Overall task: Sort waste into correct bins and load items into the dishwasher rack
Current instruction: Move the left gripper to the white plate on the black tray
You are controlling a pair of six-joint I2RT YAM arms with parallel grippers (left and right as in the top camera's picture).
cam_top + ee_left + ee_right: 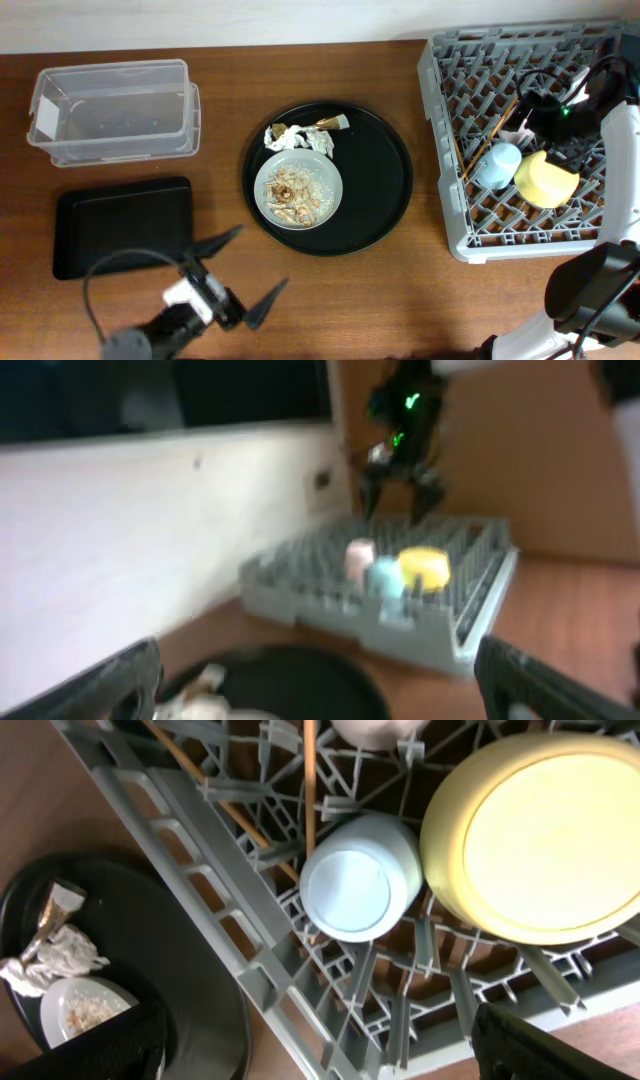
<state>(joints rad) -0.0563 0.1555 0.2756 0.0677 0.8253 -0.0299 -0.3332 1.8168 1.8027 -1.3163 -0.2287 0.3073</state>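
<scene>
Slanting from upper right to lower left in the rack (455,215): chopsticks (490,135). Gaping wide, gripping nothing: left tool (264,255), right tool (320,1055).

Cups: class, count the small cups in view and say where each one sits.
2. The small blue cup lies in the dishwasher rack beside the yellow-green bowl. The small pink cup sits next to it in the same rack, partly hidden in the overhead view.

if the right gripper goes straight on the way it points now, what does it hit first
Most likely the small blue cup in the dishwasher rack, with the yellow-green bowl beside it. Depth is unclear, so the right gripper might meet the rack's grid next to the cup instead.
</scene>
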